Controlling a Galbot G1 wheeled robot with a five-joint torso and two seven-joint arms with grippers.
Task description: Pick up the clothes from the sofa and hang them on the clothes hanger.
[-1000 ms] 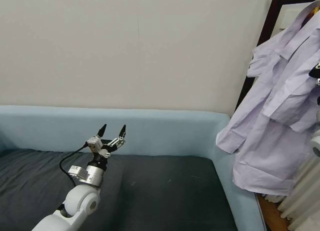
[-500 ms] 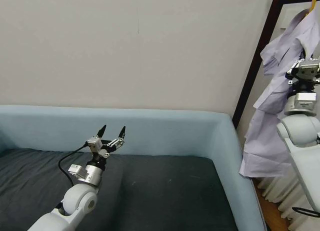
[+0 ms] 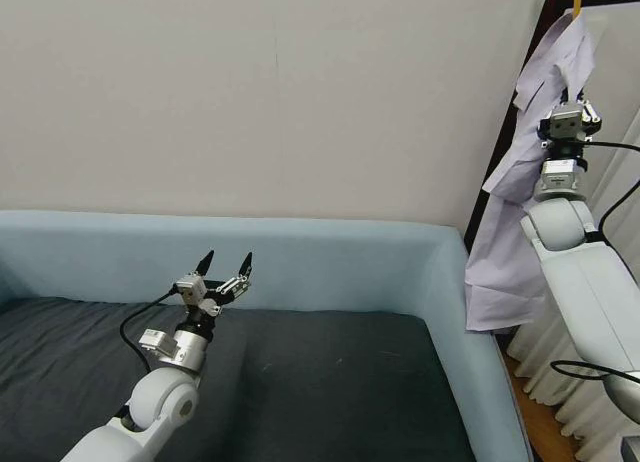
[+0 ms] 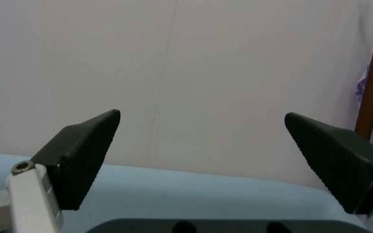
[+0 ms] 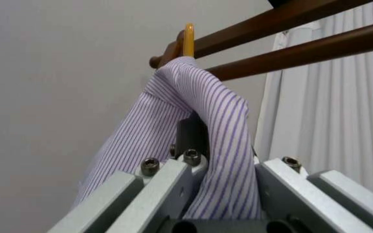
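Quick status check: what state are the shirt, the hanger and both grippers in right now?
yellow hanger, held up at the wooden rack.
shirt, hanging on the yellow hanger, off the sofa.
right gripper, raised, fingers shut on the shirt.
left gripper, open and empty, above the sofa.

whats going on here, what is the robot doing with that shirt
The robot is hanging up laundry. Its right pincer is raised high by the wooden rack and clamped on a purple striped shirt, which hangs from a yellow hanger at the rack's rail. The left pincer hovers open over the sofa, holding nothing.
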